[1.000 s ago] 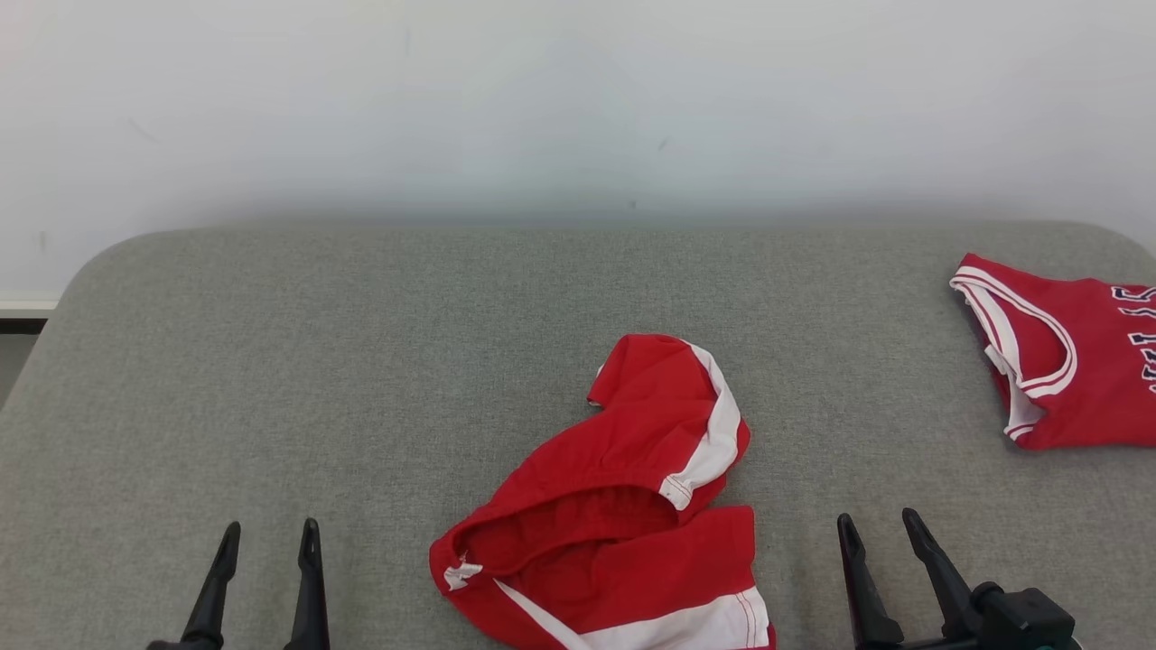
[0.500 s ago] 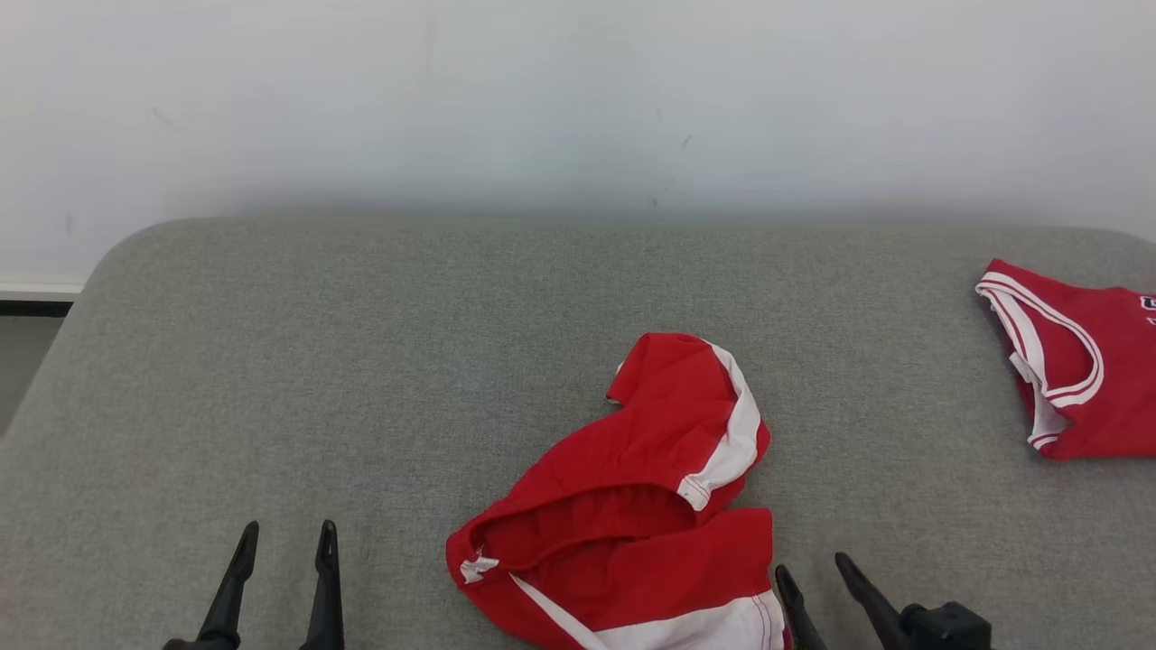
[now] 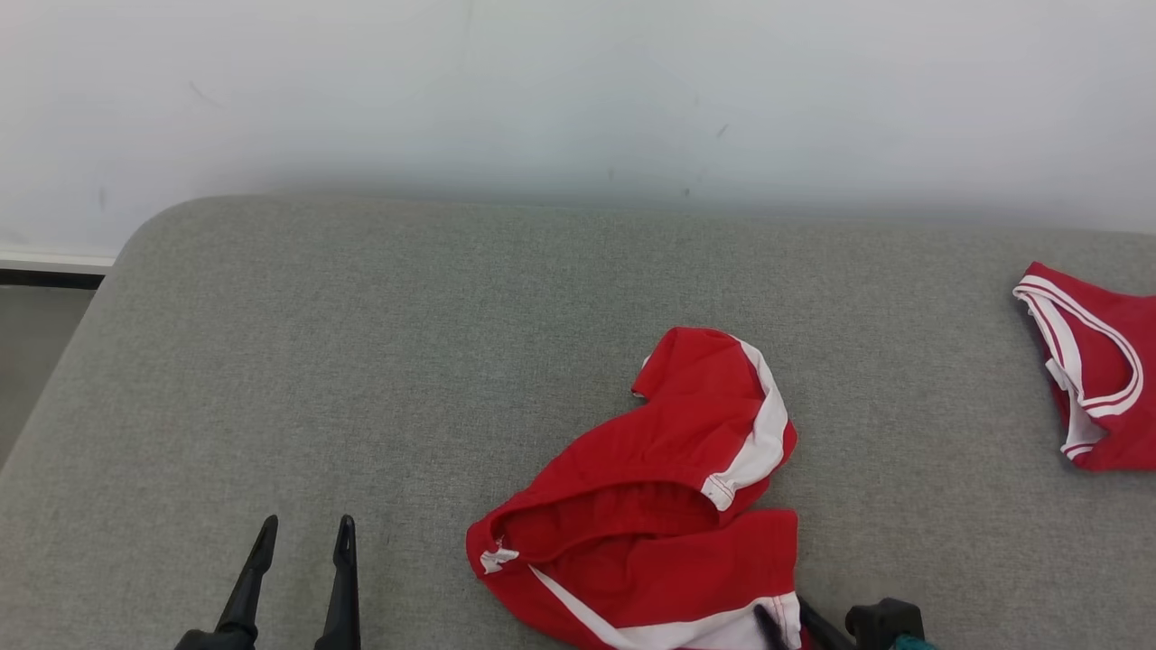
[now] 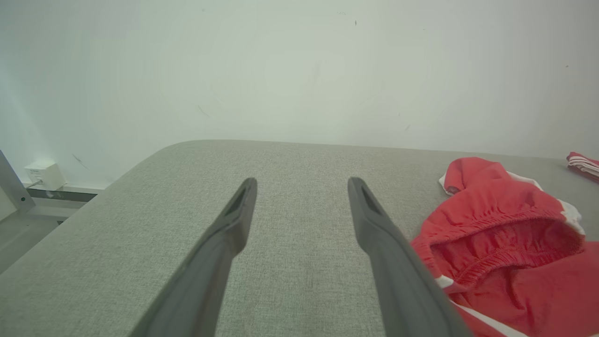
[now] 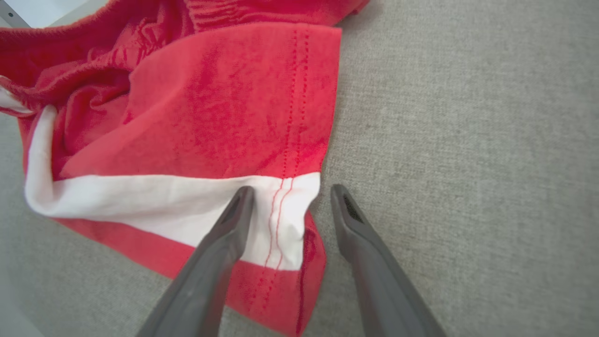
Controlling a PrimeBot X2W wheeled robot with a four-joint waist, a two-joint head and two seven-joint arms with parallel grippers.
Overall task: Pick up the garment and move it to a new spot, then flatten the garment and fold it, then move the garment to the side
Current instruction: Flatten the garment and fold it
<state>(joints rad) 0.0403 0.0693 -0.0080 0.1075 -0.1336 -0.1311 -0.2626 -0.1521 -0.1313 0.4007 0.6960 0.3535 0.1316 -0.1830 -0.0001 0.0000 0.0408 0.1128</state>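
Here, a crumpled red garment [image 3: 650, 506] with white stripes lies low and right of centre in the head view, on a grey padded table [image 3: 361, 361]. Its lower edge is cut off by the bottom of the frame. The waistband gapes open toward the camera, and one leg folds up toward the middle of the picture.

The left gripper [image 3: 307, 524] sits at the lower left, its two dark fingers spread apart with nothing between them. It is well apart from the garment, and its base is cut off by the frame. In the left wrist view the garment fills the right side and runs past the edge.

The right gripper [image 3: 781, 614] is barely visible at the bottom edge, right of centre, mostly cut off. In the right wrist view its fingers [image 5: 224, 234] are apart and straddle a hemmed corner of the garment. One finger lies over the white band, the other over bare table just beside the hem. The cloth sits between them, not pinched. Whether the tips touch the fabric is hard to tell.

A second red item with white trim, a jersey [image 3: 1097, 379], lies at the far right edge, partly out of frame.

A pale wall [image 3: 542, 90] fills the top.
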